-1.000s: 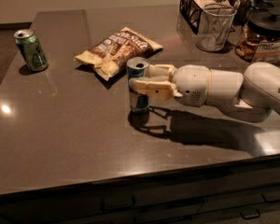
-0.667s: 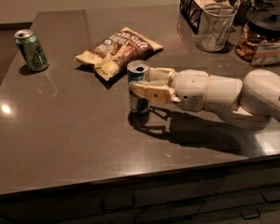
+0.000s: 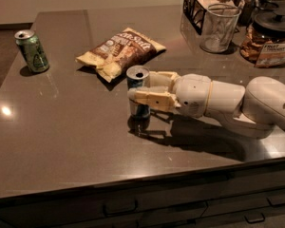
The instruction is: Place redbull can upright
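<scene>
Compared with a second ago, the arm has sunk a little and carried the redbull can [image 3: 141, 111] down with it, so that the can's base is now at or just above the tabletop [image 3: 61, 127]. Its dark reflection lies right beneath, and whether the two touch cannot be told. The hand [image 3: 141, 86] reaches in from the right near the middle of the tabletop, with one finger across the can's front and the other behind it, releasing the can around its upper half. The can is vertical with its open silver top facing up, just in front of the chip bag [image 3: 119, 51] and well apart from the green can [image 3: 32, 50] at the far left.

The uprighting itself looks done. What seems left is to back the hand away to the right without knocking the slim can over.
</scene>
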Motion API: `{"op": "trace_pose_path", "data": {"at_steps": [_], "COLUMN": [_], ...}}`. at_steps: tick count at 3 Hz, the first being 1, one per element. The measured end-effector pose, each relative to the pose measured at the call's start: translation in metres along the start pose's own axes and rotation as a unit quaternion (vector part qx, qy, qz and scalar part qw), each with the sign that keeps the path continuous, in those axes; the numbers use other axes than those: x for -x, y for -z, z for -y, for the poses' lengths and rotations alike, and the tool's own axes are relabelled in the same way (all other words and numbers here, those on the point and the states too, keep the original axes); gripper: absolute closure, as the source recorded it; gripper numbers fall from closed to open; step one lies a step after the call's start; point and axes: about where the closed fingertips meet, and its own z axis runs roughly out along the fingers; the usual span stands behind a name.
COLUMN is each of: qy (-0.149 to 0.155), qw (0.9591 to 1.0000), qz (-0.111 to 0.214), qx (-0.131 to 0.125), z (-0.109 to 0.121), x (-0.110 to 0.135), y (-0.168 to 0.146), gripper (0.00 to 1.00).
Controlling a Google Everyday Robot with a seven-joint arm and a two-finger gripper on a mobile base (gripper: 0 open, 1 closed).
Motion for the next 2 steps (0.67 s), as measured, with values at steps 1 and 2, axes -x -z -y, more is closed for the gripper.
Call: {"op": "trace_pose_path", "data": {"at_steps": [1, 2], "qy": [0.001, 0.001], "qw": [1.0000, 1.0000], "qz": [0.000, 0.000], "qx": [0.001, 0.002], "z": [-0.0012, -0.0012], "x": [0.0006, 0.0006], "y": [-0.0016, -0.0016], "gripper": [0.00, 0.00]}}
